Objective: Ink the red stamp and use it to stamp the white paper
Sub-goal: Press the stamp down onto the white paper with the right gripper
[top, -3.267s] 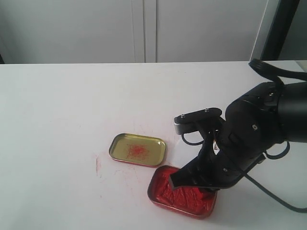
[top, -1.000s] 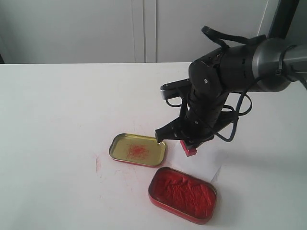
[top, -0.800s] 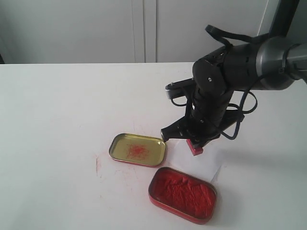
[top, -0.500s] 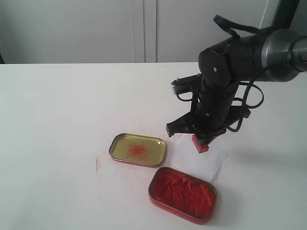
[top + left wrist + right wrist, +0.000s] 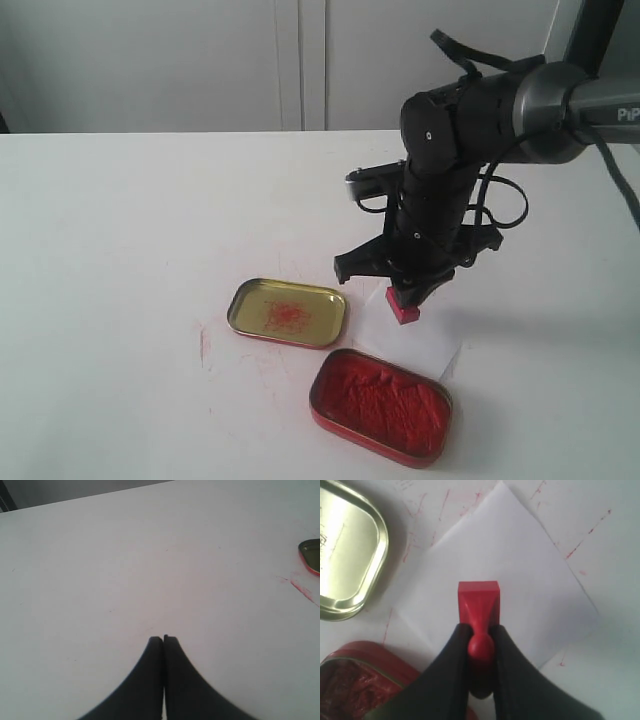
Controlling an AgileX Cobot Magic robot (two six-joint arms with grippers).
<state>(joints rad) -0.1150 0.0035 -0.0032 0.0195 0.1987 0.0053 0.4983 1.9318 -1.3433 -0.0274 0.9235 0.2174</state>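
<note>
My right gripper [image 5: 408,292] is shut on the knobbed handle of the red stamp [image 5: 402,309], whose square base points down over the white paper [image 5: 432,338]. In the right wrist view the red stamp [image 5: 478,606] sits between the fingers of the right gripper [image 5: 481,629], above the middle of the white paper [image 5: 530,580]. I cannot tell whether the base touches the sheet. No imprint shows on the paper. My left gripper [image 5: 163,639] is shut on nothing, above bare tabletop, and is out of the exterior view.
The open red tin of ink paste [image 5: 381,404] lies just in front of the paper. Its gold lid [image 5: 288,312], smeared red inside, lies to the left. Red ink streaks [image 5: 205,345] mark the white table [image 5: 120,250].
The right gripper lifted the stamp out of the ink tin and carried it back over the paper; in the last half second it shifted slightly left.
</note>
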